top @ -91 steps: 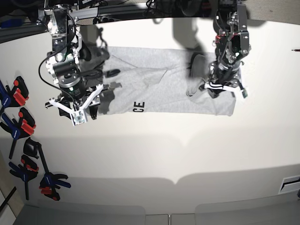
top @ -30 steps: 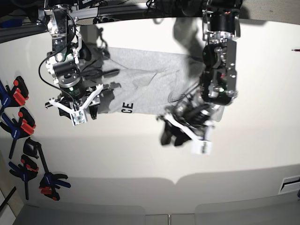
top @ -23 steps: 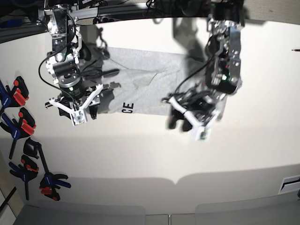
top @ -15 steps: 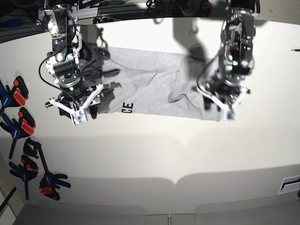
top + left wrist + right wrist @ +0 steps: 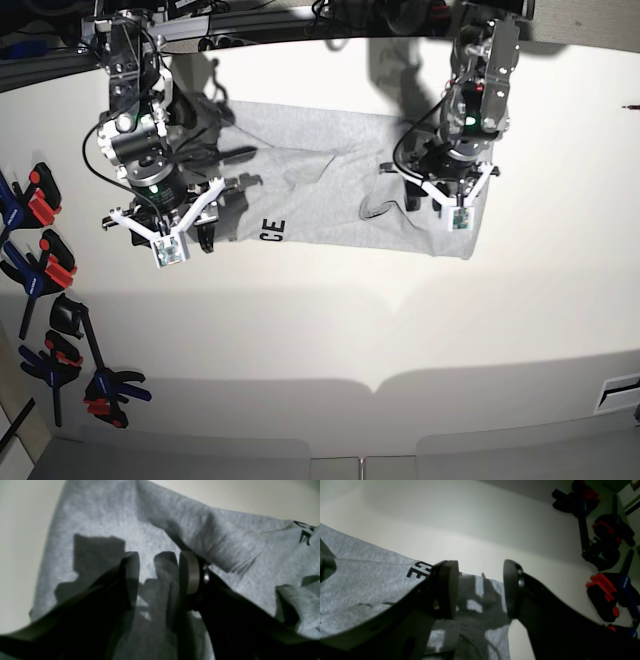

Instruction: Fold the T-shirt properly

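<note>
T-shirt [image 5: 330, 195] lies on the pale surface [image 5: 330, 330] toward its far side, partly folded into a band whose long axis runs side to side in the base view; black letters show at its near edge [image 5: 416, 570]

Left tool [image 5: 160, 580] sits over the shirt's end on the base view's right; jaws parted, plain grey cloth seen through the gap, nothing gripped. A raised fold ridge [image 5: 200, 537] runs just beyond its tips

Right tool [image 5: 480, 590] hangs over the opposite end, near the lettering; jaws parted too, empty, with the shirt's near edge and bare surface below

Key relation: each tool has one end of the band directly beneath it, so the cloth lies down from both. Judging by this, the next fold likely wants both ends pinched together

Clamps [image 5: 45, 270] lie well apart from the shirt
</note>
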Available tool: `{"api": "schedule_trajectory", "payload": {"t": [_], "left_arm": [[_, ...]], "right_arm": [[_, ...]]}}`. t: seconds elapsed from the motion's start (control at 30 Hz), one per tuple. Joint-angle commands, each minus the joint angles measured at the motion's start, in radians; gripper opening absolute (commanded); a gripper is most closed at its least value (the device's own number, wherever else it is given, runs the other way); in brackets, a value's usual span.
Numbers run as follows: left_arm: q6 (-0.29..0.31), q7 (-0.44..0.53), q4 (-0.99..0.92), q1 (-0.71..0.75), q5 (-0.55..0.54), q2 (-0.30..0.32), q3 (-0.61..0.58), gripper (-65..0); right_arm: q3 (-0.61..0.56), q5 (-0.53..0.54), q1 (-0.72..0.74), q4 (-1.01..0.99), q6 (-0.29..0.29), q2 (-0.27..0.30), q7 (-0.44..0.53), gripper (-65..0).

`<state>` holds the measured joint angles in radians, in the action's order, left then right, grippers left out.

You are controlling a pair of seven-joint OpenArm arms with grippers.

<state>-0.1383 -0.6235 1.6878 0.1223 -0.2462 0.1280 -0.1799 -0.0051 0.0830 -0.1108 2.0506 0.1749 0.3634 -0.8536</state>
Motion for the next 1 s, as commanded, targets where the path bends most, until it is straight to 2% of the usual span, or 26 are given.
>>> {"api": "schedule_trajectory", "payload": {"t": [0.0,0.27,0.4,0.5,0.57,0.63,0.77,0.87,0.97], "left_arm": [[-0.004,0.04,0.012,-0.029,-0.002,0.0,-0.012,-41.1],[0.003,0.101,-0.002,-0.148,-0.015,-0.001,-0.115,-41.1],[0.003,0.105,-0.115,-0.174,0.028,-0.034,-0.123,-41.1],[0.003,0.058,-0.156,-0.172,0.087,-0.029,-0.122,-41.1],[0.003,0.004,-0.13,-0.172,0.143,-0.022,-0.122,-41.1],[0.004,-0.002,-0.09,-0.173,0.177,-0.023,-0.122,-41.1],[0.032,0.077,-0.035,-0.179,0.144,-0.023,-0.122,-41.1],[0.06,0.061,-0.035,-0.195,0.103,-0.023,-0.122,-41.1],[0.06,0.033,-0.034,-0.195,0.137,-0.022,-0.122,-41.1]], "right_arm": [[0.005,0.0,0.016,0.021,-0.007,0.011,0.031,-37.7],[0.005,0.0,0.016,0.021,-0.007,0.011,0.037,-37.7],[0.005,0.0,0.016,0.021,-0.007,0.01,0.037,-37.7],[0.005,-0.001,0.016,0.02,-0.007,0.011,0.037,-37.7],[0.005,-0.001,0.016,0.021,-0.007,0.011,0.037,-37.7],[0.005,0.0,0.016,0.02,-0.007,0.011,0.038,-37.7],[0.005,0.0,0.016,0.021,-0.007,0.011,0.049,-37.7],[0.005,0.0,0.016,0.021,-0.007,0.011,0.053,-37.7],[0.005,-0.001,0.016,0.021,-0.007,0.011,0.052,-37.7]]}}
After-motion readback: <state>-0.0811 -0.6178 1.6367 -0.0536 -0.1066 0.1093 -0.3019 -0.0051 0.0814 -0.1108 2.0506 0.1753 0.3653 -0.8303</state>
